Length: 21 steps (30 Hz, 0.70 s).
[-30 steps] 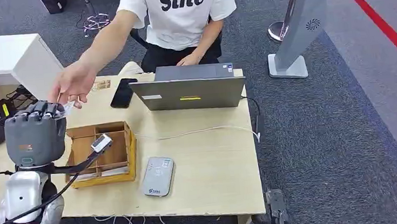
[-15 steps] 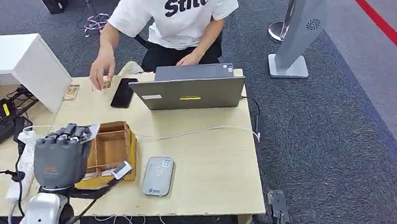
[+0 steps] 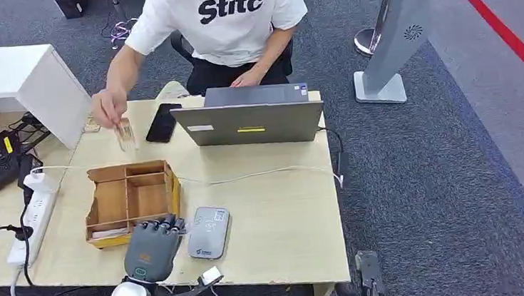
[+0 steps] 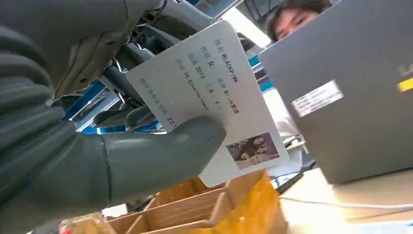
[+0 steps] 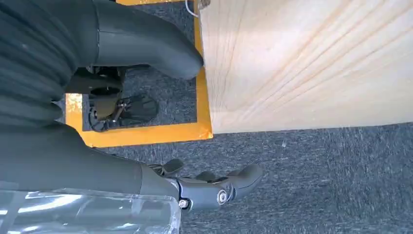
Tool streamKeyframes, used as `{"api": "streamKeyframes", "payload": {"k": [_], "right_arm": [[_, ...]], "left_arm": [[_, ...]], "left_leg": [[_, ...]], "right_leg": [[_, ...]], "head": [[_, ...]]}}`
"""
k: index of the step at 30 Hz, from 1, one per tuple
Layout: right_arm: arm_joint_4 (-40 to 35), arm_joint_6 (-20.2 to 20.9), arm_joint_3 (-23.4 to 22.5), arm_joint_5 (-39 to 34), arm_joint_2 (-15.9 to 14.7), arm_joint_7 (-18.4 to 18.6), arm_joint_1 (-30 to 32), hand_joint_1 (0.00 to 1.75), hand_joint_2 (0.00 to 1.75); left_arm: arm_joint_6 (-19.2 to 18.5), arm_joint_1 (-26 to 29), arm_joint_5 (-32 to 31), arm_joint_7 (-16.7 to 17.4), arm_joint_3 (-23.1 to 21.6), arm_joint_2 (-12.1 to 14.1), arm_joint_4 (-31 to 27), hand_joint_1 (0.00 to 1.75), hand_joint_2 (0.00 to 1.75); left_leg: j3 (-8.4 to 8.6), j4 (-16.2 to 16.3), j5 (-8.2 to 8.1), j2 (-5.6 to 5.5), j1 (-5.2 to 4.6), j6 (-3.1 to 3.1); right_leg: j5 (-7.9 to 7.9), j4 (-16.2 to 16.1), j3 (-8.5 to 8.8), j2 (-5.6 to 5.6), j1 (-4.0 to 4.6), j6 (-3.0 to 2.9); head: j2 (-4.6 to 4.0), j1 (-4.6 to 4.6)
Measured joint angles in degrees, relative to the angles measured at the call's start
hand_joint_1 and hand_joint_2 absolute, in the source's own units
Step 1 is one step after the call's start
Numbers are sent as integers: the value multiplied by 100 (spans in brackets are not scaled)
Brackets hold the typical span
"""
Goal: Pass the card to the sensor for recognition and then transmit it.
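The grey left hand held the white printed card under its thumb, low at the wooden table's front edge, beside the grey flat sensor and brown wooden box. The right hand hung open below the table.

1. Bare desk lies right of the reader, up to the cable; a hand could pass there.
2. The left hand sits at the near edge, between the wooden box and the reader, both just beside it.
3. The laptop walls off the far side; a person's hand hangs over the far left corner beside the phone.
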Motion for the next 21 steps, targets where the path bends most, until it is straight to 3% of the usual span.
{"api": "streamKeyframes", "payload": {"k": [4,11,21], "right_arm": [[11,-2,79,-70,-2,33,-3,0,175],[48,0,149,-111,-13,44,-23,0,175],[79,0,214,-136,-55,46,-32,0,175]], "left_arm": [[105,-119,0,-232,-73,-109,210,175,175],[-419,-156,2,-497,-55,-430,621,175,175],[-602,-169,0,-606,122,-518,999,175,175]], "left_leg": [[1,0,0,1,0,0],[0,0,0,2,0,0],[1,0,0,0,0,0]], "right_leg": [[1,0,1,0,0,0],[1,0,-1,1,0,0],[1,0,4,-1,0,0]], "head": [[0,0],[0,-2],[0,-2]]}}
